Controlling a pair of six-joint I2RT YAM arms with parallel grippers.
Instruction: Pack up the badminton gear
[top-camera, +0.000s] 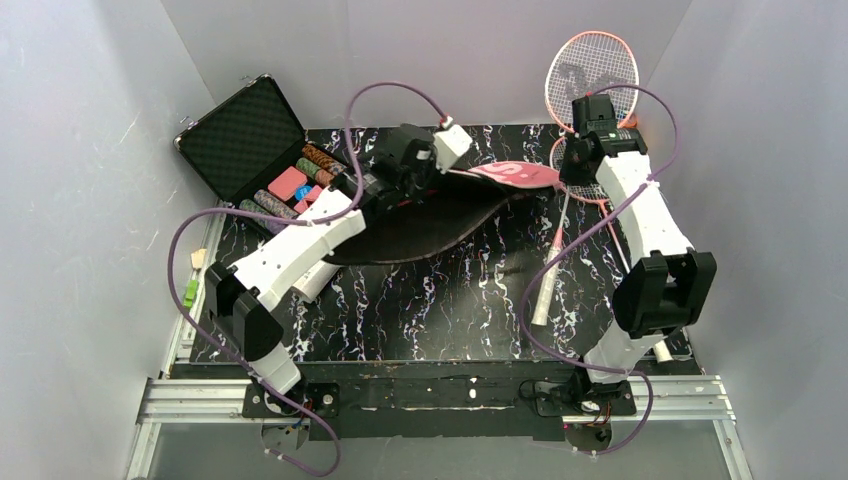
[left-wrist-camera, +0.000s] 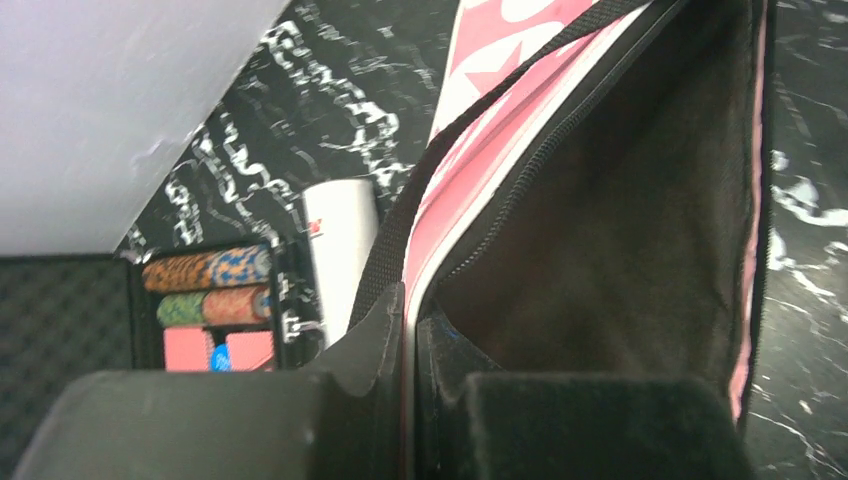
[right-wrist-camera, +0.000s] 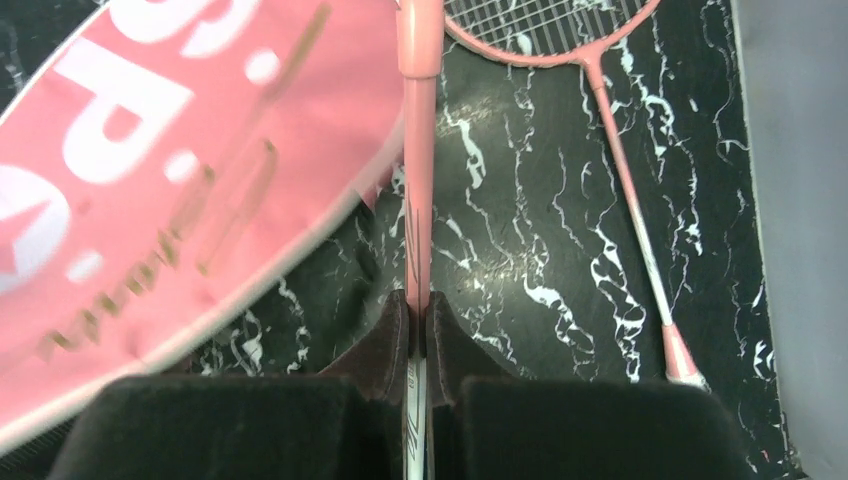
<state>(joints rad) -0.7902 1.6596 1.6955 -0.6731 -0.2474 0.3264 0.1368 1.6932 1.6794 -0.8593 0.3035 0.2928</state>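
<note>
Left gripper (left-wrist-camera: 410, 300), closest to its wrist camera, is pinched tight on the zipped edge of the cover (left-wrist-camera: 600, 200). The cover's mouth gapes to show a dark lining, and a black strap (left-wrist-camera: 395, 225) runs along its pink panel. Beside the cover lies the white tube (left-wrist-camera: 340, 240), with the chip case (left-wrist-camera: 205, 290) just beyond, lid raised. Right gripper (right-wrist-camera: 418, 305) is clamped on the thin shaft of a racket (right-wrist-camera: 418, 150), a little below the throat of the frame. Seen from above, this racket's head (top-camera: 592, 70) rises tilted against the back wall, with its white handle pointing down toward the middle of the table (top-camera: 430, 310). Second racket (right-wrist-camera: 640, 250) lies flat on the table at the right, apart from the cover, its handle end passing under the right arm.
</note>
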